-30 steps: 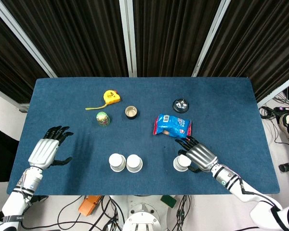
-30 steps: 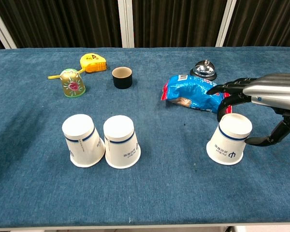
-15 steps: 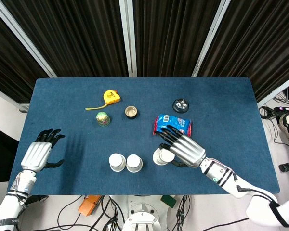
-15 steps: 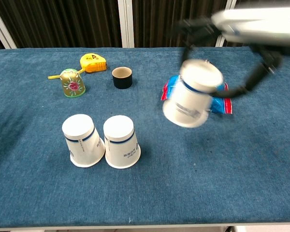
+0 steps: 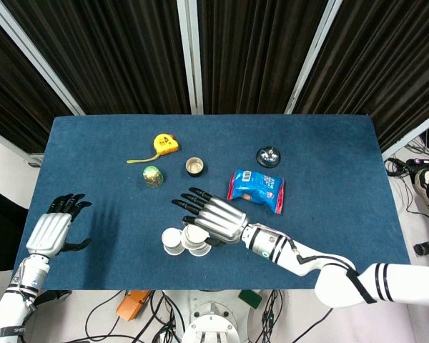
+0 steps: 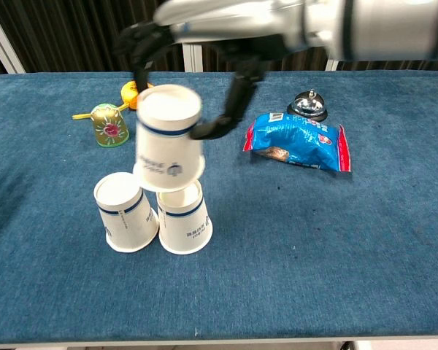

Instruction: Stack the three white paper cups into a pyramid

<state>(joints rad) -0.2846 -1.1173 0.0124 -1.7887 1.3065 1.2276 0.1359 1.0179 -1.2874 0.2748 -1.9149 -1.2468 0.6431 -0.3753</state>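
Two white paper cups stand upside down side by side near the table's front: the left one (image 6: 125, 211) and the right one (image 6: 185, 216). My right hand (image 5: 214, 216) (image 6: 204, 44) holds a third inverted cup (image 6: 168, 138) just above them, over the gap and the right cup; whether it touches them I cannot tell. From the head view this held cup (image 5: 194, 235) is only slightly covered by the hand, beside the left base cup (image 5: 172, 241). My left hand (image 5: 52, 226) hovers open at the table's left edge, fingers spread, holding nothing.
A blue snack bag (image 6: 299, 142), a call bell (image 6: 307, 104), a small black cup (image 6: 185, 117), a yellow tape measure (image 5: 164, 145) and a green patterned cup (image 6: 109, 124) lie further back. The blue table (image 6: 336, 255) ends close in front of the cups.
My right hand carried the third cup leftward from the right side of the table, lifting it, to above the two standing cups. My left hand drew back slightly to the left.
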